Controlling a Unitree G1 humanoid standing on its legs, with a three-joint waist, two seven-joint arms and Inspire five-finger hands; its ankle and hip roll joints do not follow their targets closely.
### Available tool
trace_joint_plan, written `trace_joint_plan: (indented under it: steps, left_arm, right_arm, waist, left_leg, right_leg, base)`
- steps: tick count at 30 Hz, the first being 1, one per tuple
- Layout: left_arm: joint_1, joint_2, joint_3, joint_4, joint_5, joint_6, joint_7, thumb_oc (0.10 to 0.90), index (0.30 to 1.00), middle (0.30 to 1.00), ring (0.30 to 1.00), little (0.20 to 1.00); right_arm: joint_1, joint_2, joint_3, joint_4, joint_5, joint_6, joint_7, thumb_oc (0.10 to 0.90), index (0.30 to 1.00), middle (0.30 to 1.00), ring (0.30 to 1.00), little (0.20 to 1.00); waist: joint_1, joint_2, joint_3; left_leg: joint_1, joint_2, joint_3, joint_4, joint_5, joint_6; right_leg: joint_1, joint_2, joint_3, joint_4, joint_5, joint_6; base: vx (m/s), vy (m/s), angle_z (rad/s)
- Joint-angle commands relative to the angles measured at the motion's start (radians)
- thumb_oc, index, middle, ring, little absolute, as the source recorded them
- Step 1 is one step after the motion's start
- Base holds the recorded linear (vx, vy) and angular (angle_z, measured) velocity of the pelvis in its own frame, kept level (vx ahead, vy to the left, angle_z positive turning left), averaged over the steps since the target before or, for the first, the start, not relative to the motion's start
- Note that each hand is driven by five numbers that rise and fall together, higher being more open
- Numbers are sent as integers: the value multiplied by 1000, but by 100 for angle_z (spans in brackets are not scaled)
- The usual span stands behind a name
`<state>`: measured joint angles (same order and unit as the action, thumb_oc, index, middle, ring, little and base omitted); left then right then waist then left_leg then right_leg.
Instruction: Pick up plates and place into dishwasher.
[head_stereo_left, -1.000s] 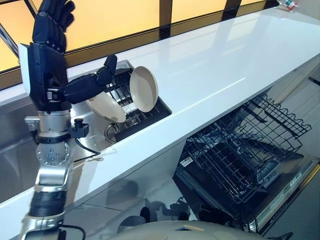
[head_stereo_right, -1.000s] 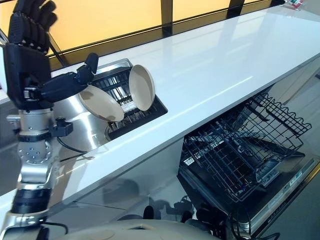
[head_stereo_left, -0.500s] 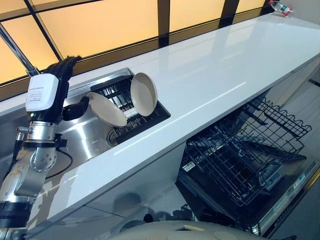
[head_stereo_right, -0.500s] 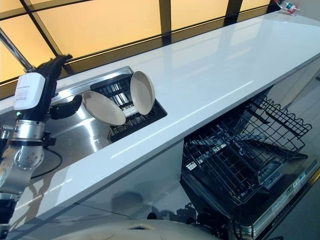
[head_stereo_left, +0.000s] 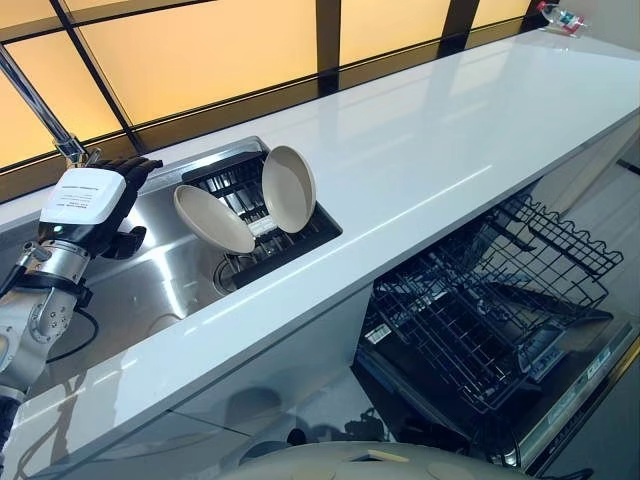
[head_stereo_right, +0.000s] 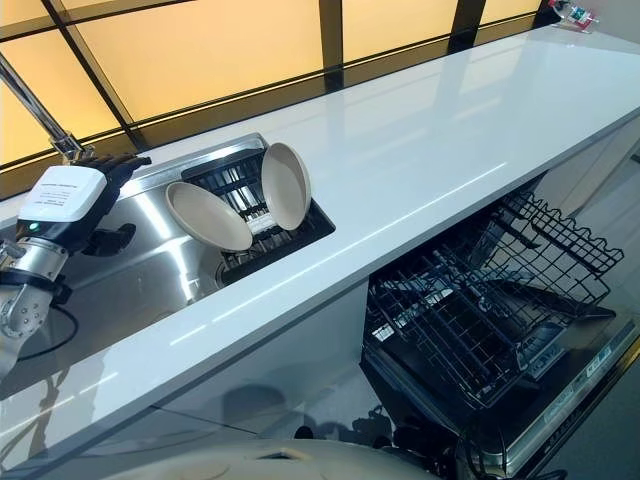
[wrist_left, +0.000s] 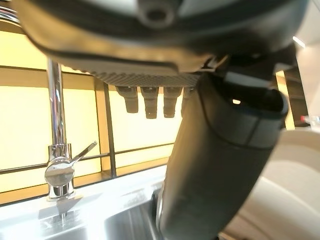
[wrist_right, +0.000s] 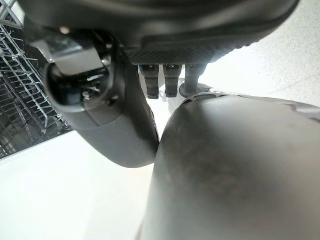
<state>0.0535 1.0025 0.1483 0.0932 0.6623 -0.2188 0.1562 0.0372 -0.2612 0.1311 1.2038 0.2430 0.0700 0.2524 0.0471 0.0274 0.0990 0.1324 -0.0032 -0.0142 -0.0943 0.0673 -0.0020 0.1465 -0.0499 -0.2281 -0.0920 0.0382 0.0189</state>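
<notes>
Two beige plates stand on edge in a dark rack (head_stereo_left: 292, 236) at the right end of the sink. The left plate (head_stereo_left: 212, 218) leans back to the left and the right plate (head_stereo_left: 288, 188) stands more upright. My left hand (head_stereo_left: 88, 205) hovers over the sink basin, a short way left of the left plate and apart from it. Its fingers are relaxed and its thumb (wrist_left: 215, 165) sticks out, with nothing held; the beige plate (wrist_left: 287, 187) shows just past the thumb. My right hand (wrist_right: 175, 30) hangs low by the dishwasher, its fingers loose and holding nothing.
A chrome faucet (head_stereo_left: 66, 150) stands behind the steel sink (head_stereo_left: 150, 290). A long white counter (head_stereo_left: 450, 140) runs to the right. Below it the dishwasher's black wire rack (head_stereo_left: 480, 300) is pulled out over the open door. Dark window frames line the back.
My left hand came down from high above the plates, moving left to sit low over the sink. Both plates stayed in the rack. The camera shifted slightly.
</notes>
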Motion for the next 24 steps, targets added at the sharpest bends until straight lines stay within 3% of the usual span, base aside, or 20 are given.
trace_joint_plan:
  steps: [1, 24]
  left_arm:
    - [-188, 89, 46, 4, -33, -20, 15, 800, 900, 900, 900, 900]
    - [-420, 224, -138, 21, 155, -57, -275, 800, 900, 900, 900, 900]
  right_arm:
    - [-23, -47, 15, 15, -35, 6, 41, 800, 900, 900, 900, 900]
    - [-26, -67, 7, 21, -45, 14, 55, 800, 900, 900, 900, 900]
  waist:
    - [-21, 41, 5]
    - [-65, 51, 9]
  left_leg:
    - [36, -50, 59, 7, -130, 30]
    - [47, -56, 80, 7, -141, 44]
  right_leg:
    - [18, 26, -2, 67, -101, 46]
    - [-1, 32, 43, 83, -94, 61]
  base:
    - [0, 0, 0]
    - [12, 5, -4]
